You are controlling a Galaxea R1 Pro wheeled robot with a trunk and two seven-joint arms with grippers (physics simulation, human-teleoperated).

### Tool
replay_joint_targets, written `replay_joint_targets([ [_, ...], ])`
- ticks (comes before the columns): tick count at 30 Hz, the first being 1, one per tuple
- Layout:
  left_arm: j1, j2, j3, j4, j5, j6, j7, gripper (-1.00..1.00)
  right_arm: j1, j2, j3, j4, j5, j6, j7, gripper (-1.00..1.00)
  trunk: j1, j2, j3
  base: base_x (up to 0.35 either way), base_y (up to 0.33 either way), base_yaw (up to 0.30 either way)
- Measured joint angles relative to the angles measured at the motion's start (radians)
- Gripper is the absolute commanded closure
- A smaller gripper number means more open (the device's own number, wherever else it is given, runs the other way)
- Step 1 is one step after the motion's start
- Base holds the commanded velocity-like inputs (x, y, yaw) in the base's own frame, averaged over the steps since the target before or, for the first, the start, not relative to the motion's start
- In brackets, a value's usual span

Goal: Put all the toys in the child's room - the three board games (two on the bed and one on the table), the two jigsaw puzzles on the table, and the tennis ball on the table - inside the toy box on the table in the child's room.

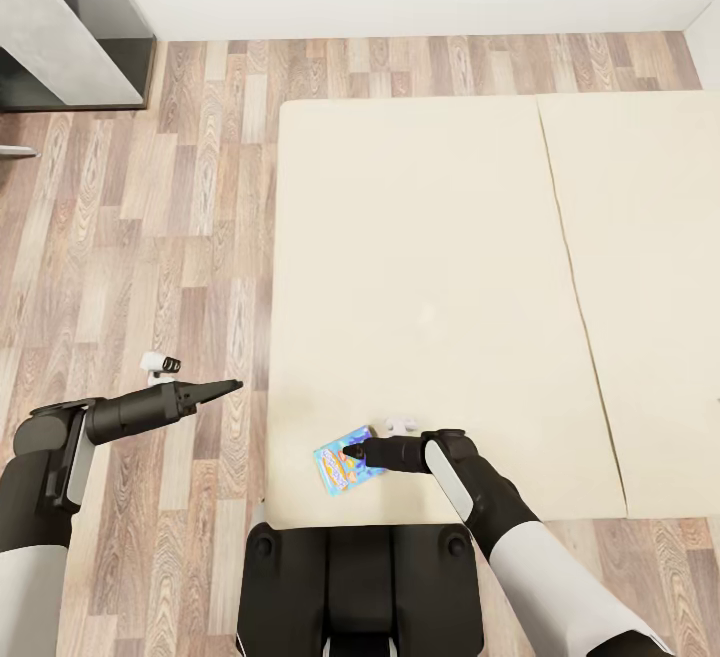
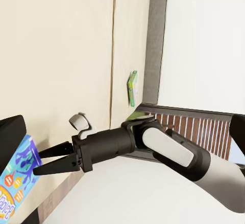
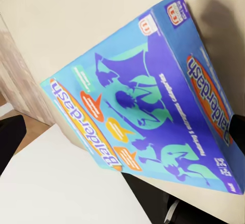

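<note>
Right hand [image 1: 350, 451], black two-fingered, fingers parted, tips at the blue rectangular cardboard Balderdash board game [image 1: 347, 461], lying near the cream bed's [image 1: 430, 277] front edge. Left hand [image 1: 228, 387] over wood floor [image 1: 150, 237]; fingers parted. Step: picking up game. Next: close, lift clear.

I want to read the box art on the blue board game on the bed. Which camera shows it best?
The right wrist view: the Balderdash board game looms large there, title legible. The head view shows it small beside the right gripper. The left wrist view catches a corner only.
</note>
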Motion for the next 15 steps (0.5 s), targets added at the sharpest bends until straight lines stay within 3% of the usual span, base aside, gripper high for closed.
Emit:
replay_joint_targets([
  [15, 0.000, 0.000, 0.002, 0.000, 0.000, 0.000, 0.000, -1.00, 0.000, 0.000, 0.000, 0.000, 0.000, 0.000, 0.000, -1.00, 0.000, 0.000, -0.001, 0.000, 0.020, 0.037],
])
